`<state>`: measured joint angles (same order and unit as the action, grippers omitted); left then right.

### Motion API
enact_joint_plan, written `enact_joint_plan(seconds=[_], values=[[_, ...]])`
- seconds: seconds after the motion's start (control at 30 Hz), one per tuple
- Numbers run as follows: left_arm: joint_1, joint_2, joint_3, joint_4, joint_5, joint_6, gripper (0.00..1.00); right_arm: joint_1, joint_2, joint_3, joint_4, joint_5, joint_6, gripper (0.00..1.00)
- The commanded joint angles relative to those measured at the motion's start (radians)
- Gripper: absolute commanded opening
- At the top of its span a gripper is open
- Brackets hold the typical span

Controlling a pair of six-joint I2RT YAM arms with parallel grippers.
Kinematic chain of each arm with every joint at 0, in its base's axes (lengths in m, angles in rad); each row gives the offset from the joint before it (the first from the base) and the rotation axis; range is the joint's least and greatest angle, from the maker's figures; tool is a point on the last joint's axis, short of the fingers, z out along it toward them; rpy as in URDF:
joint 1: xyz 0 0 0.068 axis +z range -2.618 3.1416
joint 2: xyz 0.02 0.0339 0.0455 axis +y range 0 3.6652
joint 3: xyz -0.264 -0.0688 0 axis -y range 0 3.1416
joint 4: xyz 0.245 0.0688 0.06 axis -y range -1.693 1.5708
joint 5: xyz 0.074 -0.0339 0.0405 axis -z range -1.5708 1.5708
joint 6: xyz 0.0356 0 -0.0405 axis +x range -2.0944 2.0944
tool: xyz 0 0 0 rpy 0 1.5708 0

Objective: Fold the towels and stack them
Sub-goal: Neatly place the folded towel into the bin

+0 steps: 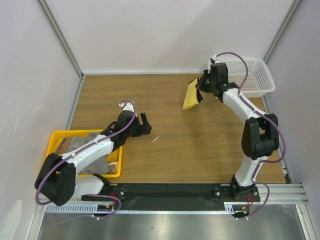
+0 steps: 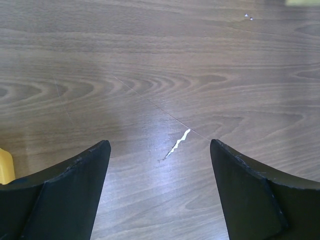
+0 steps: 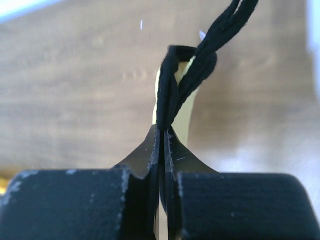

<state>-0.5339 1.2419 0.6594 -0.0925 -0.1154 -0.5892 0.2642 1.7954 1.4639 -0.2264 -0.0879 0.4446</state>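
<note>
inside tray point(image 1: 70, 132), overhead only: grey towel point(image 1: 80, 143)

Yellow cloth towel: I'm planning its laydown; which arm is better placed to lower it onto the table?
Right, probably. Its jaws are shut on the black-trimmed yellow cloth towel, hanging above the wooden table. The left arm has open, empty jaws far from it.

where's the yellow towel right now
In the top view, the yellow towel hangs from the shut right gripper over the far right of the table, just left of the white basket.
</note>
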Motion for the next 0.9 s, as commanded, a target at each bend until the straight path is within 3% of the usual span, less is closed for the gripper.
enact_joint_plan(seconds=[0.0,0.27,0.37,0.5,0.53,0.7,0.87], values=[[0.02,0.002,0.046,0.008,0.019,0.028,0.87,-0.023,0.036,0.13,-0.028,-0.032,-0.06,0.0],[0.038,0.019,0.071,-0.003,0.02,0.029,0.87,-0.109,0.188,0.424,-0.074,-0.093,-0.099,0.0],[0.041,0.022,0.082,-0.01,0.013,0.032,0.87,-0.17,0.283,0.554,-0.146,-0.272,-0.121,0.0],[0.045,0.034,0.097,-0.016,0.005,0.042,0.87,-0.212,0.392,0.806,-0.272,-0.397,-0.217,0.0],[0.046,0.039,0.104,-0.019,0.003,0.043,0.87,-0.214,0.397,0.832,-0.301,-0.391,-0.298,0.0],[0.046,0.077,0.134,-0.035,-0.001,0.054,0.87,-0.235,0.407,0.852,-0.347,-0.352,-0.402,0.0],[0.049,0.113,0.172,-0.07,-0.007,0.06,0.87,-0.345,0.43,0.865,-0.347,-0.499,-0.383,0.0]])
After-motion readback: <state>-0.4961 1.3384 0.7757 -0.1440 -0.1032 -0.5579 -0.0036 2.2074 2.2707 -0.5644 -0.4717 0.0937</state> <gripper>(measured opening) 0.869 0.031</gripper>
